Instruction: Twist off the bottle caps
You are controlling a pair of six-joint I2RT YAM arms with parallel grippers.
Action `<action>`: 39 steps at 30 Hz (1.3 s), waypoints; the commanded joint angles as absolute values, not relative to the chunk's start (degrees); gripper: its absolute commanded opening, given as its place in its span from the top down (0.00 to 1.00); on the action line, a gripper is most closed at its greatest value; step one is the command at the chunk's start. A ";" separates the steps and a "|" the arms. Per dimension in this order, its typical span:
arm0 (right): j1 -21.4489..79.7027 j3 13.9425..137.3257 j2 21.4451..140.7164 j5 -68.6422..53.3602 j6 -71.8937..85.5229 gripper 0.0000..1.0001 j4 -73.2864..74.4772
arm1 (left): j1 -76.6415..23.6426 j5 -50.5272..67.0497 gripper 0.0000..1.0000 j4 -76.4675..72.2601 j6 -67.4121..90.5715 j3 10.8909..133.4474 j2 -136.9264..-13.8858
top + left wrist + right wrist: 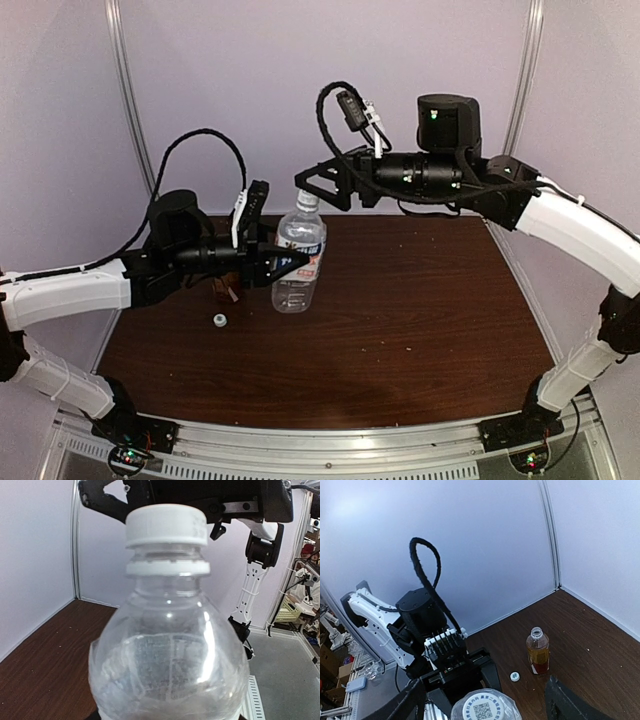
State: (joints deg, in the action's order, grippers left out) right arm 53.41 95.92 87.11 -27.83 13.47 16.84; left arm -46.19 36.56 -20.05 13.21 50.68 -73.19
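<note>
I have the clear bottle (298, 262) held upright well above the table (420, 300), left of centre and towards the far side. Its white cap (166, 526) sits on the neck, and from above I can see a printed code square on its top. My left gripper (290, 263) comes in from the left and is clamped on the bottle's body, below the shoulder. My right gripper (318, 186) hangs directly over the cap, pointing sideways. Its fingers (562, 700) are spread wide, one on each side of the cap and clear of it, so it holds nothing.

Further left, the amber bottle (538, 651) stands upright with its neck bare. From overhead it is mostly hidden behind my left arm. Its loose cap (219, 320) lies on the wood near it, on the near side.
</note>
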 commanded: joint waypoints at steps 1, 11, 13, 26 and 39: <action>54.35 98.57 88.08 -16.51 17.56 0.18 18.58 | -46.49 32.22 0.66 -21.28 12.28 52.73 -73.30; 54.75 98.70 90.23 -16.86 19.46 0.28 19.52 | -46.49 29.11 0.66 -20.84 12.11 52.73 -73.39; 54.73 98.71 90.61 -17.32 19.59 0.32 19.43 | -46.45 28.95 0.66 -20.76 12.12 52.73 -73.35; 54.93 98.20 91.16 -20.60 19.71 0.62 17.96 | -46.49 27.99 0.66 -20.22 11.77 52.31 -72.86; 53.13 96.04 88.55 -29.52 11.30 0.84 15.62 | -46.49 33.30 0.66 -20.03 10.22 51.77 -72.08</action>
